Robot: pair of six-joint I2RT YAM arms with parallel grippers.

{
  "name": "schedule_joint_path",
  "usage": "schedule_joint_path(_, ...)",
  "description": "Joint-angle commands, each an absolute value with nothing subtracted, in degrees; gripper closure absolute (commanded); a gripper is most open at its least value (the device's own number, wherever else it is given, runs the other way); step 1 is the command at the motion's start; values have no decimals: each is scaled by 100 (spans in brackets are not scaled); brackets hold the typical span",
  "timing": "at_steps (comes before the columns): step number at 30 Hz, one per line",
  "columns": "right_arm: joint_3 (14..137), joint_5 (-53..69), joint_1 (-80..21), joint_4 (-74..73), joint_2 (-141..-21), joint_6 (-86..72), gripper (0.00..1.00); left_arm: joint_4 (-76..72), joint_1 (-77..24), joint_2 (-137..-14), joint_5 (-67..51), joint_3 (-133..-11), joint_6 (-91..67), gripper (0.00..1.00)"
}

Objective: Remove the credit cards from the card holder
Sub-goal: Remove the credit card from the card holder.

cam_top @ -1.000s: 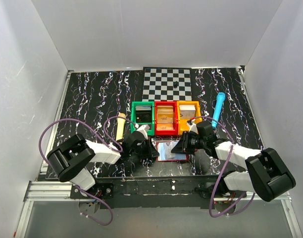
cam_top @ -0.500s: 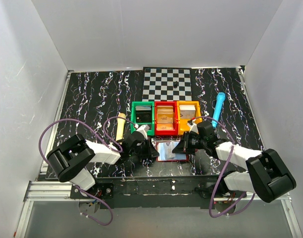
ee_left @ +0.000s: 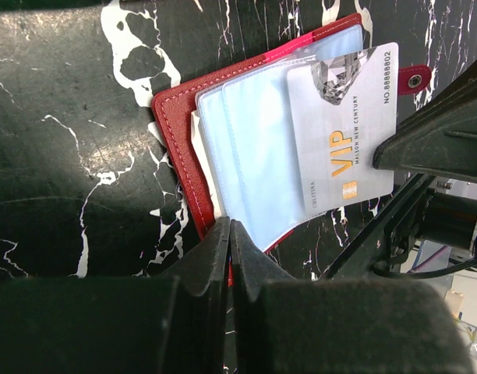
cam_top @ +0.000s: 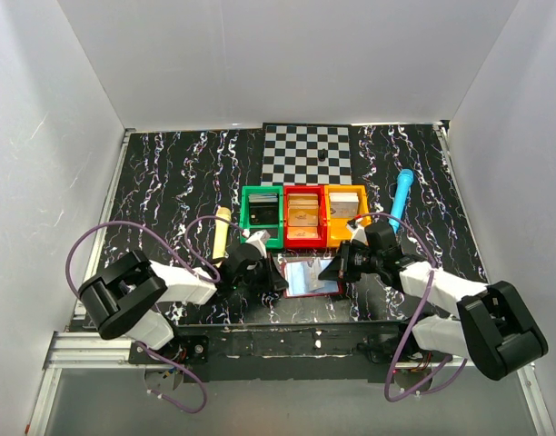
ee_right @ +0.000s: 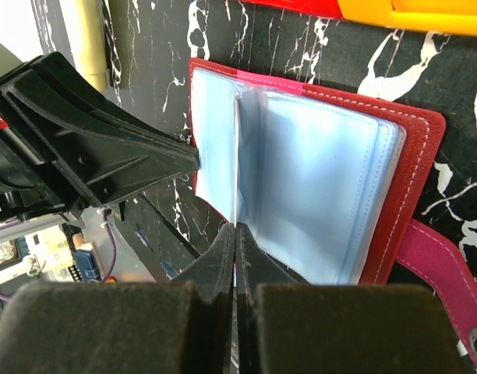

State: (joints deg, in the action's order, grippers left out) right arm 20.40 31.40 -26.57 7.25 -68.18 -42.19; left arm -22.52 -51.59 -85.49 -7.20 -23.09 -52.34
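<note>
Top view: you have the card holder (cam_top: pixel 305 276) lying open on the marbled table (cam_top: pixel 169 182), just in front of three bins set in a row. The green bin (cam_top: pixel 245 213) holds a dark flat card, the red bin (cam_top: pixel 303 243) a tan one, and the orange bin (cam_top: pixel 346 188) something pale over brown. The left gripper (cam_top: pixel 278 279) meets the holder's left edge and the right gripper (cam_top: pixel 329 270) reaches in over its right edge. Left wrist: your fingers are pressed together, tips at the holder's red border; you cannot tell whether they pinch anything. Clear blue-grey sleeves fan out inside the holder. A white card (ee_left: pixel 344 125) stands out from them. It is marked "VIP" in gold, with "NO.88888802" along one edge and a line ending "NEW CENTURY"; the smaller print is unreadable. Right wrist: your fingers are clamped on that card, which shows edge-on as a thin line rising between the sleeves. A pink strap (ee_right: pixel 437 269) with a metal snap trails from the holder's right side.
</note>
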Motion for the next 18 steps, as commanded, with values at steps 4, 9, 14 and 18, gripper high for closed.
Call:
schedule_joint_path(4,2136,3182,-2619,405,-6478,-3894,99,-1608,-5194,-8280,-580,-2100,-5037,100)
schedule_joint_path(9,2399,3112,-2619,-507,-5846,-3560,99,-1530,-5186,-7850,-720,-2197,-4852,63)
schedule_joint_path(14,3048,2787,-2628,-1913,-5108,-3191,99,-881,-5194,-7052,-695,-2592,-4694,43)
schedule_joint_path(18,3716,2225,-2637,-2960,-4554,-2796,99,-169,-5194,-6085,-265,-2900,-4544,36)
